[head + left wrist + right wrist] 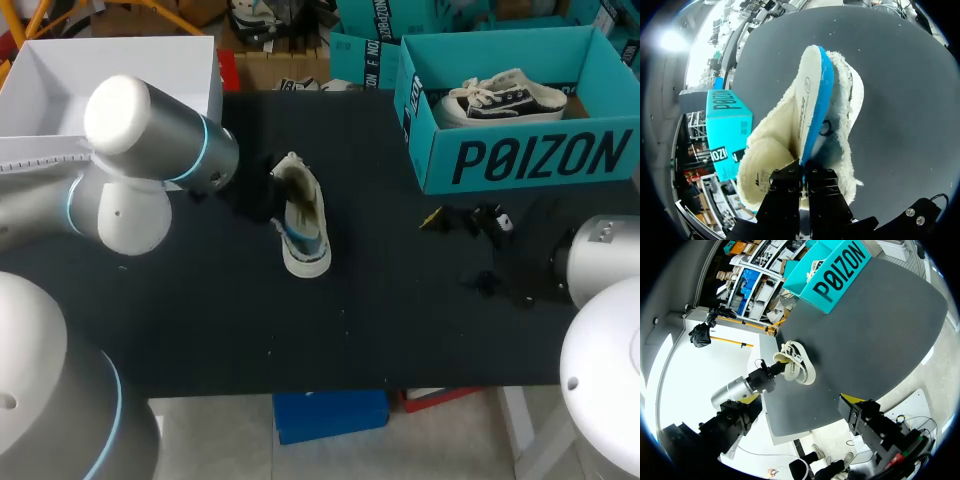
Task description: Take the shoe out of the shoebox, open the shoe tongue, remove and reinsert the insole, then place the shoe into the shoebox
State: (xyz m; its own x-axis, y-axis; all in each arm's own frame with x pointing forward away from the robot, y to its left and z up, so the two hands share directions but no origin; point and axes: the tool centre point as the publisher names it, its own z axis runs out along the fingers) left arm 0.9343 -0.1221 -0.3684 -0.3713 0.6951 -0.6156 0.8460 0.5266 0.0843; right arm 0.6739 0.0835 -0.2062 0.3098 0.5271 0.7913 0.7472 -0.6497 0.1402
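A pale fleece-lined shoe point(303, 222) lies on the black table point(380, 320), left of the middle. In the left wrist view its insole point(810, 100), cream on top with a blue underside, stands partly out of the shoe point(847, 100). My left gripper point(804, 167) is shut on the insole's near end, by the shoe's tongue. My right gripper point(458, 245) hovers open and empty to the right of the shoe, one yellow fingertip point(852, 399) showing. The teal shoebox point(520, 160) stands at the back right.
A dark low-top sneaker point(510, 97) lies inside the teal shoebox. A white open box point(120, 70) stands at the back left, behind my left arm. Bare table stretches in front of the shoe towards the near edge.
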